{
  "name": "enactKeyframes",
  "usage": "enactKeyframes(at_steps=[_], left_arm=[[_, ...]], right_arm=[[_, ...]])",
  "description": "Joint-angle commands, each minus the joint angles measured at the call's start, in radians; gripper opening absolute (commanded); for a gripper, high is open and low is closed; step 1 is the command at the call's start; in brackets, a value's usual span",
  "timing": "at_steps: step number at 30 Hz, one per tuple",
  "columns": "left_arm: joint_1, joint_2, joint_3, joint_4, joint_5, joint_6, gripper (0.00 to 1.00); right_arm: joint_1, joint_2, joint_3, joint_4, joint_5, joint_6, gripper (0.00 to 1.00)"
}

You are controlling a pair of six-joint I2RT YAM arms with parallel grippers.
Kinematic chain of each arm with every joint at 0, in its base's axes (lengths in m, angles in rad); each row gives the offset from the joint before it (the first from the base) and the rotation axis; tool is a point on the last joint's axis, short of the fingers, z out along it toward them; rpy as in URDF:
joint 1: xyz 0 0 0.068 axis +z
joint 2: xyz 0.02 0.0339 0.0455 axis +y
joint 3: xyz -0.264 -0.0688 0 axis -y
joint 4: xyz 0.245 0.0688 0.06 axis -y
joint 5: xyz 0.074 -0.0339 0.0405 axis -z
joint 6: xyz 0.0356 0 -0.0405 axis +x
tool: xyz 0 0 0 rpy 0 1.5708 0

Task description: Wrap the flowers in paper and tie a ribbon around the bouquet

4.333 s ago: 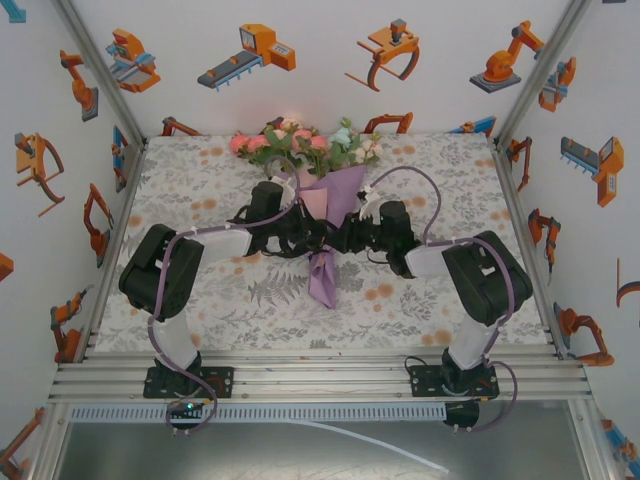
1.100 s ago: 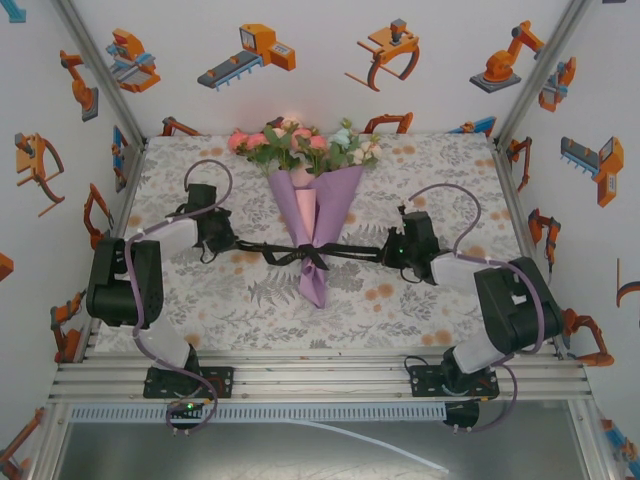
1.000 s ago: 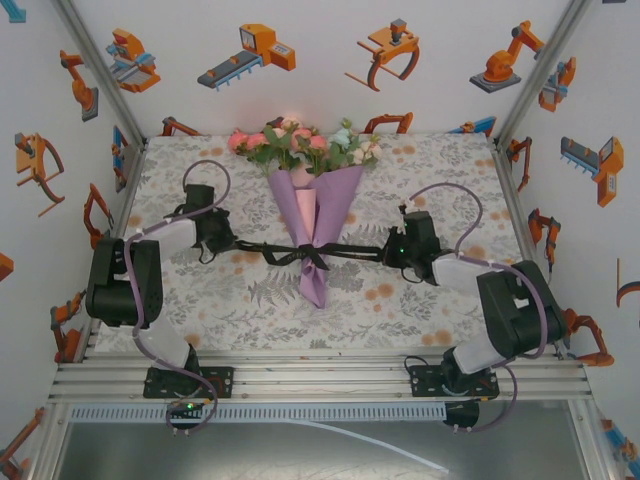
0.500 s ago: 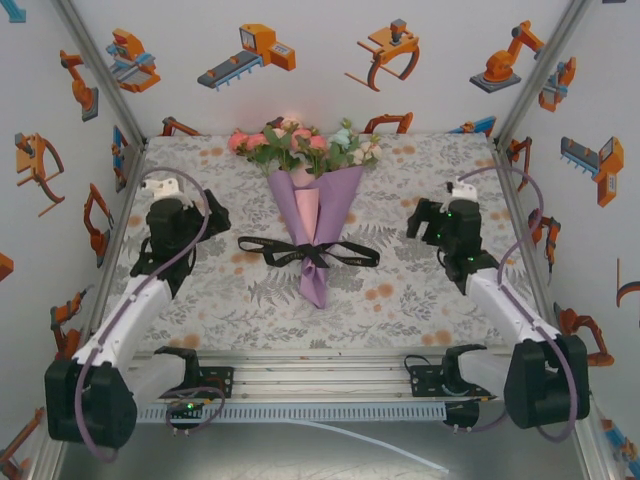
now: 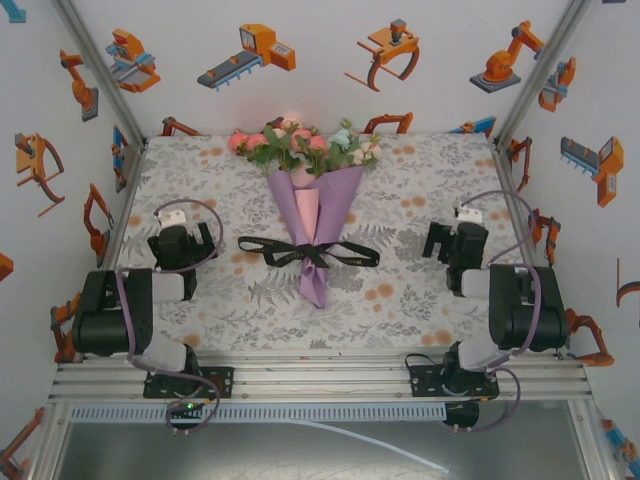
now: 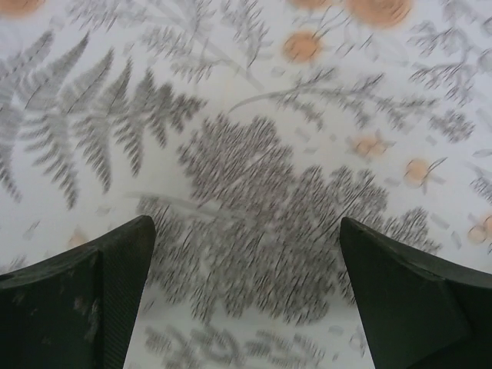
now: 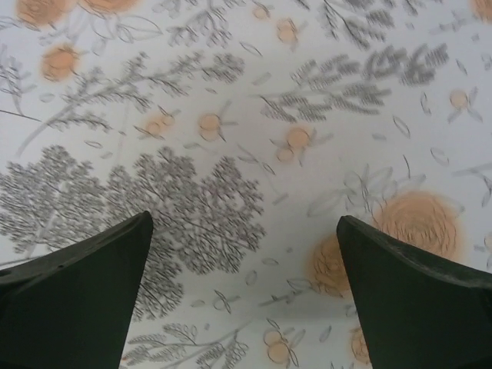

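The bouquet lies in the middle of the table. Its pink, peach and cream flowers [image 5: 298,143] point to the far edge, bunched in the lilac paper [image 5: 330,205] cone with a pink inner fold. The black ribbon [image 5: 308,252] is knotted round the cone's narrow part, and its two ends lie slack on the cloth to either side. My left gripper [image 5: 183,245] hangs open over bare cloth to the left of the bouquet, well apart from the ribbon. My right gripper [image 5: 455,243] is open to the right. The open left gripper [image 6: 246,223] and right gripper [image 7: 244,217] have just patterned cloth between their fingers.
The floral tablecloth [image 5: 400,290] covers the table. Aluminium frame rails [image 5: 320,365] run along the near edge and up both sides. White walls with orange robot pictures enclose the space. Both arms are folded back near their bases at the table's left and right sides.
Both grippers have opened and let go of the ribbon ends, which now lie slack. Both arms have pulled outward and back toward the near corners.
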Motion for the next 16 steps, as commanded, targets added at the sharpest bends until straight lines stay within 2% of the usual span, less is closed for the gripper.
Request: enactKeyframes(at_steps=[1,2,3,4,6,9,16], left_arm=[[0.000,0.006,0.027,0.097,0.064,0.049,0.97],[-0.008,0.028,0.011,0.158,0.053,0.061,0.97],[-0.011,0.016,0.014,0.127,0.046,0.060,0.97],[-0.012,0.003,0.023,0.085,0.045,0.055,0.97],[-0.012,0.019,0.015,0.133,0.046,0.059,0.97],[-0.012,0.011,0.018,0.113,0.045,0.060,0.97],[-0.012,0.009,0.019,0.105,0.045,0.060,0.97]], right_arm=[[0.000,0.003,-0.021,0.183,0.030,0.004,0.99],[0.004,0.010,-0.036,0.229,0.067,0.016,0.99],[0.004,0.004,-0.041,0.228,0.078,0.020,0.99],[0.004,0.007,-0.043,0.235,0.066,0.014,0.99],[0.004,0.009,-0.036,0.228,0.039,0.009,0.99],[0.005,0.013,0.000,0.174,0.002,-0.007,0.99],[0.010,0.010,0.000,0.157,0.004,-0.016,0.99]])
